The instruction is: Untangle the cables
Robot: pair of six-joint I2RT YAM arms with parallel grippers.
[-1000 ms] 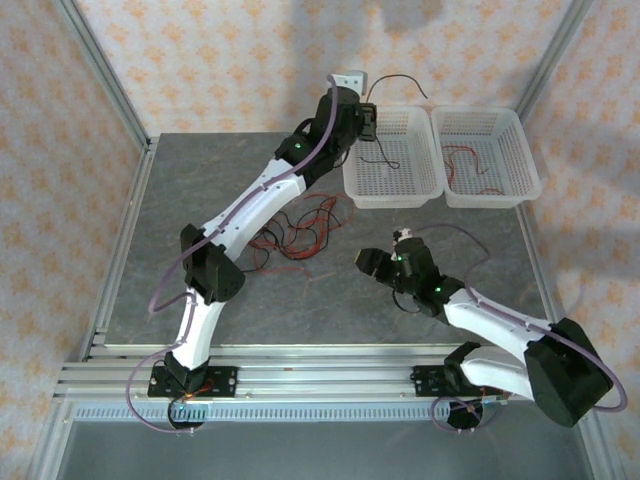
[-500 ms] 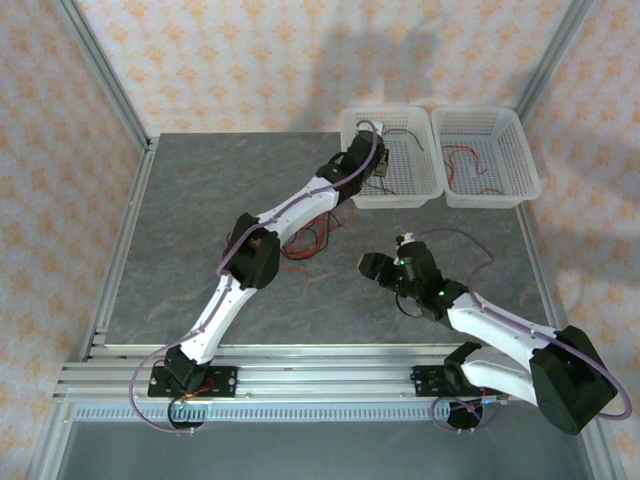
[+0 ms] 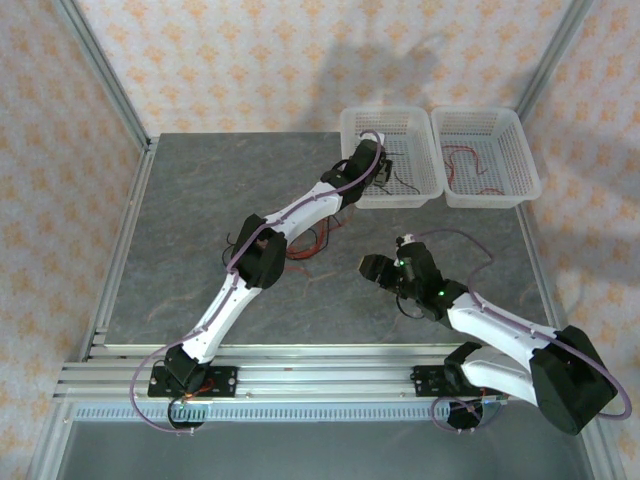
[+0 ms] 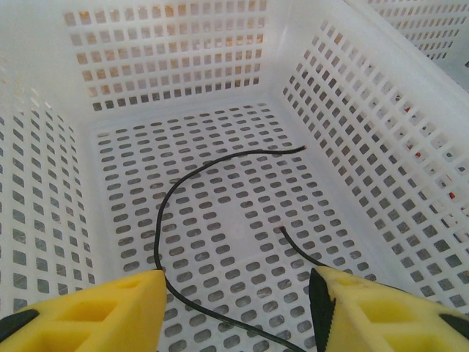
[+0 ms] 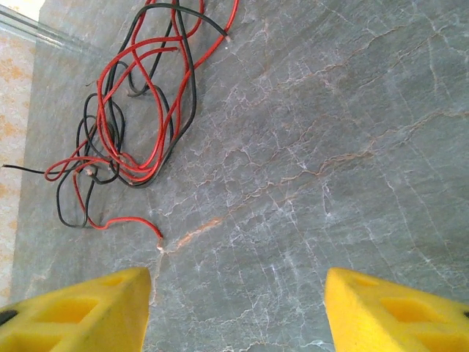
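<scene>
My left claw hangs spread over the white basket, gripping nothing, with one black wire lying loose on the basket floor under it, so I'd say that drop-off is done. The rest is a red-and-black cable tangle on the counter just ahead of my right claw, which is also released and empty. Next up, I reckon: pinch one free end, probably that red wire end nearest me, and draw it out slow without dragging the clump.

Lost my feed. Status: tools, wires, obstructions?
Left tool open above basket, black wire lying inside. Right tool open over table. Tangled clump ahead of it, path clear.
</scene>
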